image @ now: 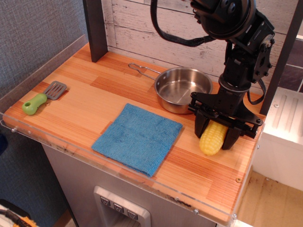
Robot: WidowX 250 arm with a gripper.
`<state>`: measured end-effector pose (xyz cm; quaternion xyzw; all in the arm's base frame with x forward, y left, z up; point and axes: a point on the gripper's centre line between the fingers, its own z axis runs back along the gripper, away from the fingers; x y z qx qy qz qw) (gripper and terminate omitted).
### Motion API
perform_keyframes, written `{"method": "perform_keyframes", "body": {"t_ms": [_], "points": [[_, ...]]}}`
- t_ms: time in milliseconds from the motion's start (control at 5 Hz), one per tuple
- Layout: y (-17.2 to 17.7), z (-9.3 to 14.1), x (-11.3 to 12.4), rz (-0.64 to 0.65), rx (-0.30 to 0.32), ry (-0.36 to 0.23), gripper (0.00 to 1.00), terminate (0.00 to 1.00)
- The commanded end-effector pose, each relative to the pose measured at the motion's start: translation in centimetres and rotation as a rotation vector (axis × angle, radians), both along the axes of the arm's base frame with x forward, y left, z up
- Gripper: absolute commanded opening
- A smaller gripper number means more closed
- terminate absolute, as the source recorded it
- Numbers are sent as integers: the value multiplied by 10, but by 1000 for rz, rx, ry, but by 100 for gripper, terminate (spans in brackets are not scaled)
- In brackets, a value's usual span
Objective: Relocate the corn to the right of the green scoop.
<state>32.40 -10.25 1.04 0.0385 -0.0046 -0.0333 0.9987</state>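
The yellow corn (209,142) lies on the wooden counter at the front right, just in front of the steel pan. My gripper (215,133) is down over the cob's far half, and its two black fingers (200,126) press against the cob's sides, shut on it. The cob's near end sticks out below the fingers and rests on the counter. The green scoop (41,99), with a lime handle and a grey slotted head, lies far off at the left edge of the counter.
A steel pan (182,88) with a wire handle stands behind the corn. A blue cloth (138,137) lies flat mid-counter between scoop and corn. A dark post (96,28) stands at the back left. A clear plastic lip (118,169) runs along the front edge.
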Motion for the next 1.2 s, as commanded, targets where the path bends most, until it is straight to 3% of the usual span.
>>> {"method": "perform_keyframes", "body": {"t_ms": [0, 200, 400, 1000], "points": [[-2, 77, 2, -87, -124, -119, 0, 0], [38, 109, -13, -123, -160, -128, 0, 0], [86, 112, -23, -120, -115, -69, 0, 0], [235, 90, -47, -50, -54, -2, 0, 0]]}}
